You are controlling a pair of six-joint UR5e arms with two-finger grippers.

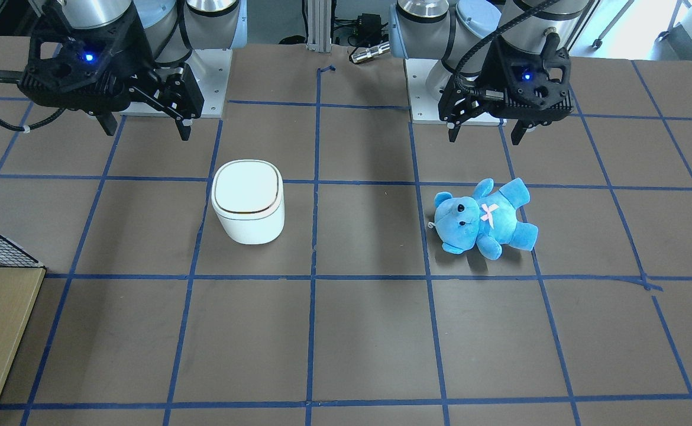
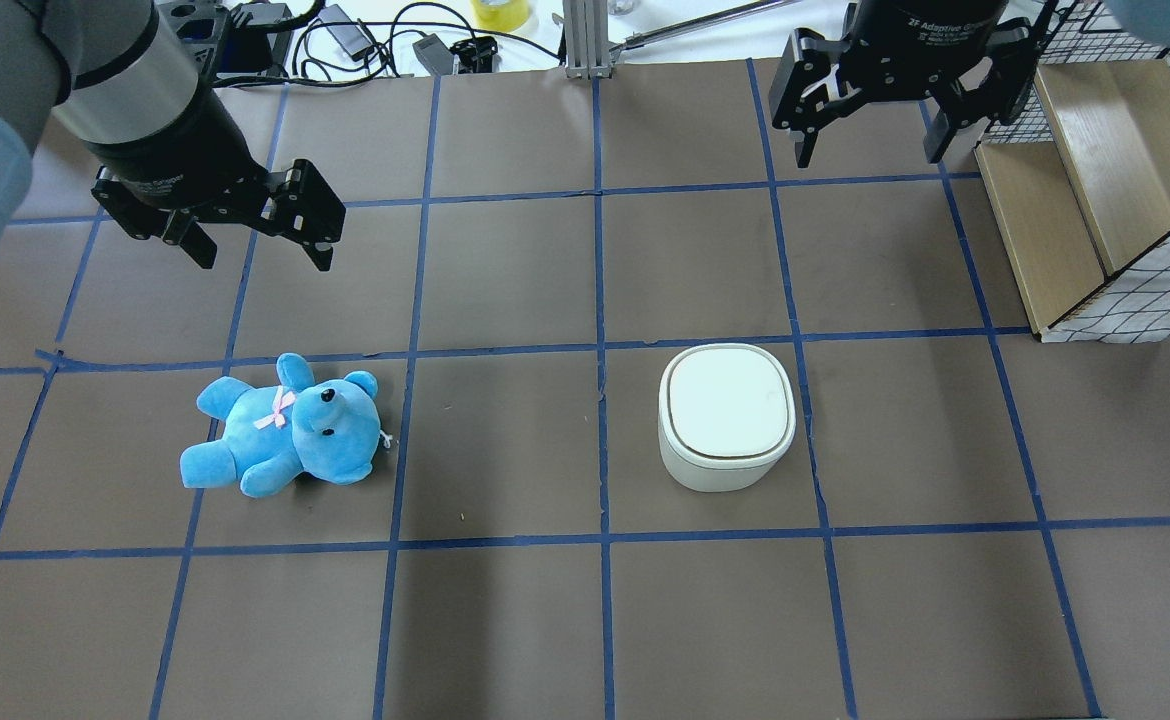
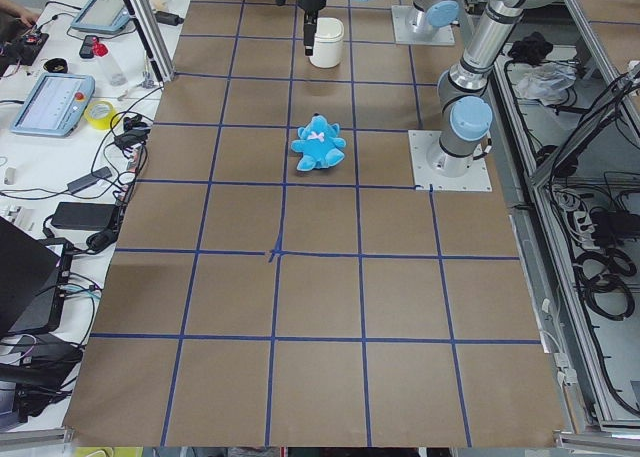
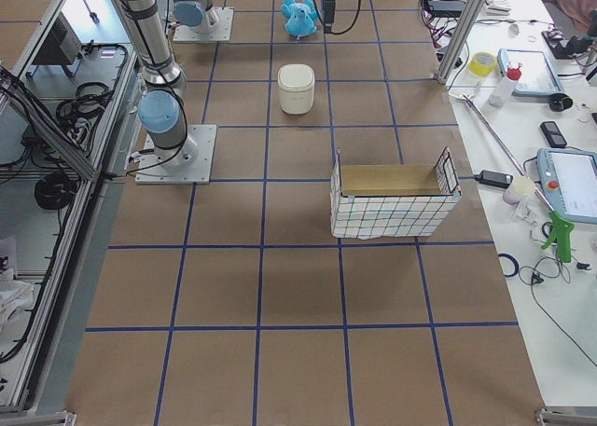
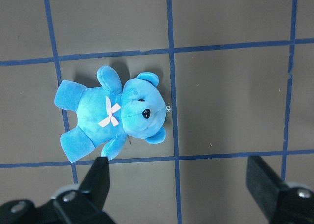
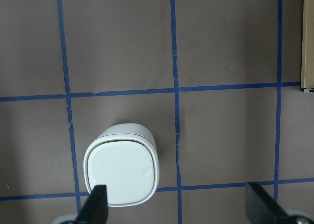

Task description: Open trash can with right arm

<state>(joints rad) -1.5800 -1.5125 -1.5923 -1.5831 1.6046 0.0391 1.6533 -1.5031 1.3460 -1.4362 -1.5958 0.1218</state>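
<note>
Underneath, the table (image 2: 505, 280) is papered brown and gridded with blue tape (image 2: 600, 300), a workbench (image 3: 60, 127) alongside. The right gripper (image 2: 869, 157) and left gripper (image 2: 265, 262) hang spread wide, grasping nothing; the trash can (image 2: 727, 415), lid closed, stands near the right one.

In the overhead view, white print on the black body of the right gripper (image 2: 869, 155) reads "2F Adaptive Gr…", the rest cut off; the line beneath is too small to read, as is the print on the left gripper (image 2: 265, 262)
</note>
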